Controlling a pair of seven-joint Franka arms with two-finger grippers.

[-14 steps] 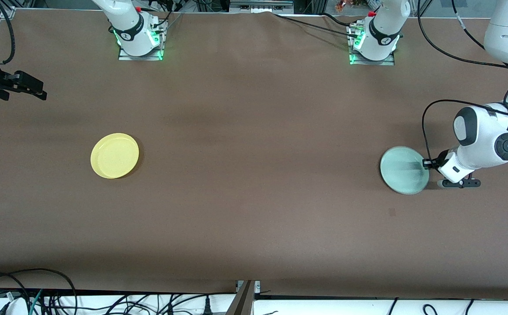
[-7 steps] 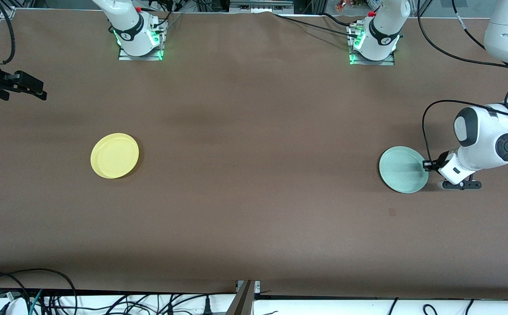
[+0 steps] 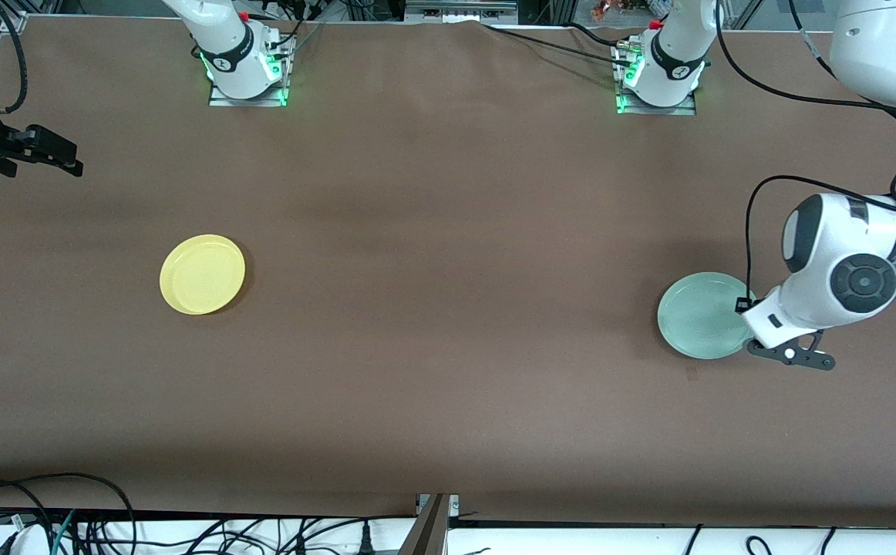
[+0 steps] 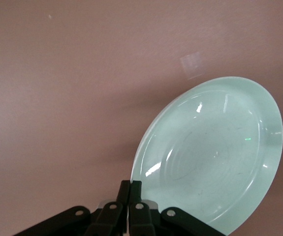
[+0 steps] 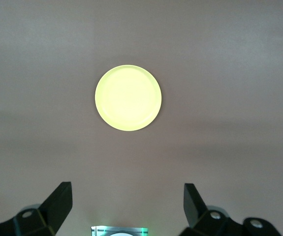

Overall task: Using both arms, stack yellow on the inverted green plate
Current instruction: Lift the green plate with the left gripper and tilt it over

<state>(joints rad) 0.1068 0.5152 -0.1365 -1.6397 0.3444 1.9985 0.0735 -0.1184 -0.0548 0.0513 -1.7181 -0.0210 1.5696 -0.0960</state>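
Green plate pinched by left hand; one yellow.

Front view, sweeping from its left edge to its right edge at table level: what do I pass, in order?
Right gripper, open, waiting at the right arm's end → yellow plate, flat on the table → bare tabletop → green plate, tilted → left gripper, shut on its rim.

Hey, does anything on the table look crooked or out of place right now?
Only the green plate: it sits tilted, one edge pinched in the shut left gripper. The yellow plate lies flat.
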